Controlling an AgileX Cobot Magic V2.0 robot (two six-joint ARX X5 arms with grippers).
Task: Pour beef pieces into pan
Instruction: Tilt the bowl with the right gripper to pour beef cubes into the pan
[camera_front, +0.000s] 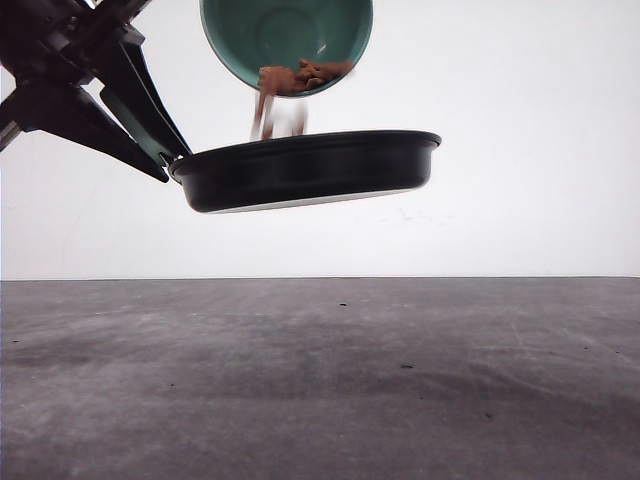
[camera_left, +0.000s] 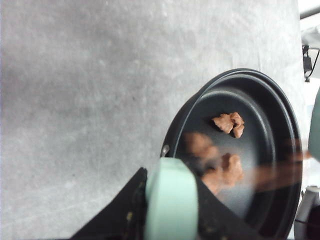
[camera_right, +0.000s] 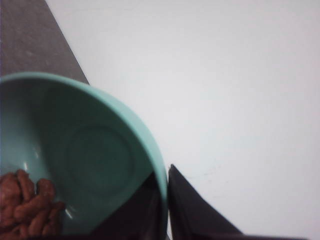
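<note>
The black pan (camera_front: 310, 170) hangs level in the air above the table. My left gripper (camera_front: 165, 160) is shut on its mint-green handle (camera_left: 171, 200), one black finger on each side. Above the pan a teal bowl (camera_front: 285, 35) is tipped steeply, its mouth facing the front camera. Beef pieces (camera_front: 300, 78) sit at the bowl's lower lip and some fall in a blur toward the pan. A few beef pieces (camera_left: 228, 123) lie on the pan's floor (camera_left: 270, 115). My right gripper (camera_right: 164, 175) is shut on the rim of the bowl (camera_right: 100, 155), where more beef pieces (camera_right: 27, 205) are heaped.
The grey table (camera_front: 320, 380) stretches below, with a white wall behind it. In the left wrist view a dark object (camera_left: 307, 215) stands beyond the pan's far side, and cables (camera_left: 307, 60) run by the table's edge.
</note>
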